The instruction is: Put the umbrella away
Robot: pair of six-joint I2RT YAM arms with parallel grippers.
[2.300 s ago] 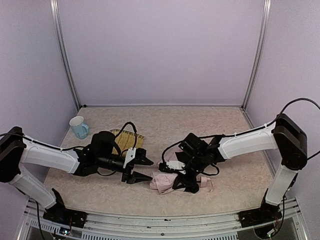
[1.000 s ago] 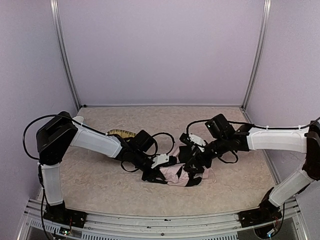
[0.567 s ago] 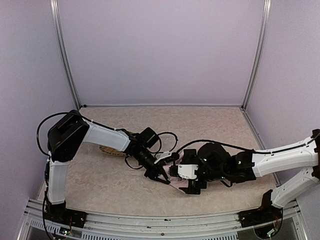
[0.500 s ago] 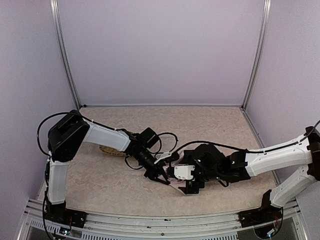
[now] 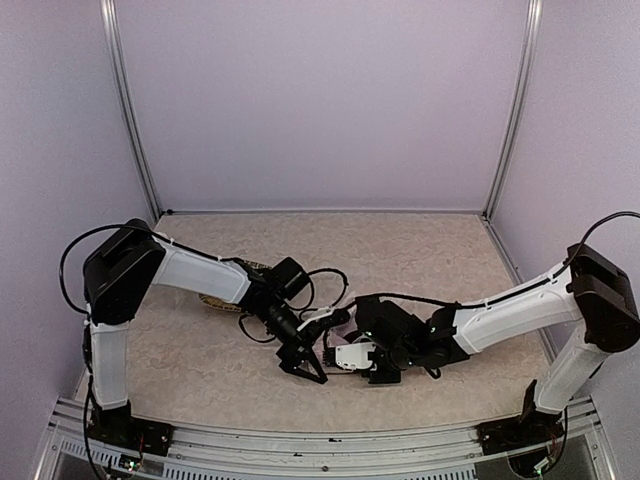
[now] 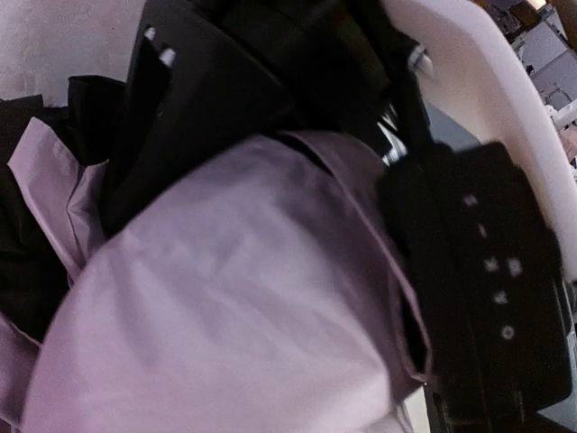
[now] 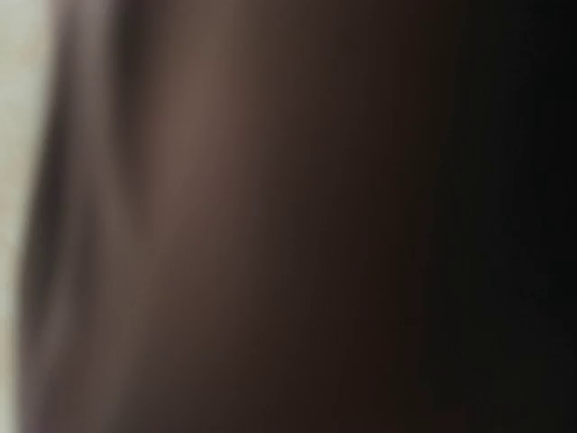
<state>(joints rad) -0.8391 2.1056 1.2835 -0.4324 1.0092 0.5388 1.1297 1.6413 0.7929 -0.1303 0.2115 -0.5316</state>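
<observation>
The umbrella [image 6: 225, 298] lies bunched on the worktop [image 5: 400, 250] between the left tool [image 5: 305, 365], jaws seemingly spread wide, and the right tool [image 5: 350, 360], whose state I can't tell; being soft, light, slippery-looking cloth, it probably needs gripping at its firmer folded core.

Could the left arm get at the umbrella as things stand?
Probably yes. The left gripper sits with jaws spread right at the umbrella, whose pink fabric fills its wrist view. The right gripper crowds the same spot, so room looks tight.
</observation>
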